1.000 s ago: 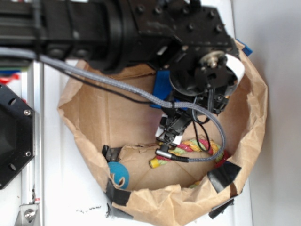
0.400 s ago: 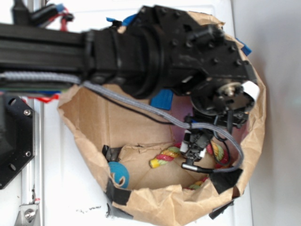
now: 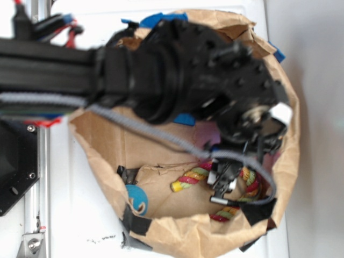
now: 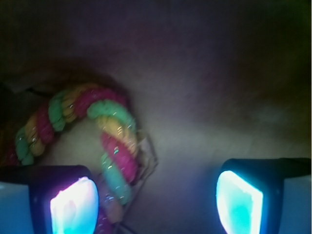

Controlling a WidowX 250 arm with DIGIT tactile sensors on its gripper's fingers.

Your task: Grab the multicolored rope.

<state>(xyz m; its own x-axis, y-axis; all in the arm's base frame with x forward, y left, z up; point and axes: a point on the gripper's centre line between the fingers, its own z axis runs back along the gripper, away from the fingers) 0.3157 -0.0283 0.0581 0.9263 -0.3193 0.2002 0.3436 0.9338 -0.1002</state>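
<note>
Hand (image 4: pixel 156 200) is hanging inside the paper bag (image 3: pixel 107 145) with its 2 fingers spread apart, gripping nothing. The multicolored rope (image 4: pixel 109 141) is lying off toward 1 finger, so I'd be sliding over to straddle it before squeezing.

I see the rope (image 3: pixel 189 179) lying in the paper bag (image 3: pixel 107 140); the ball (image 3: pixel 136 198) sits left of it; my claw (image 3: pixel 221 185) hangs over the rope's middle.
</note>
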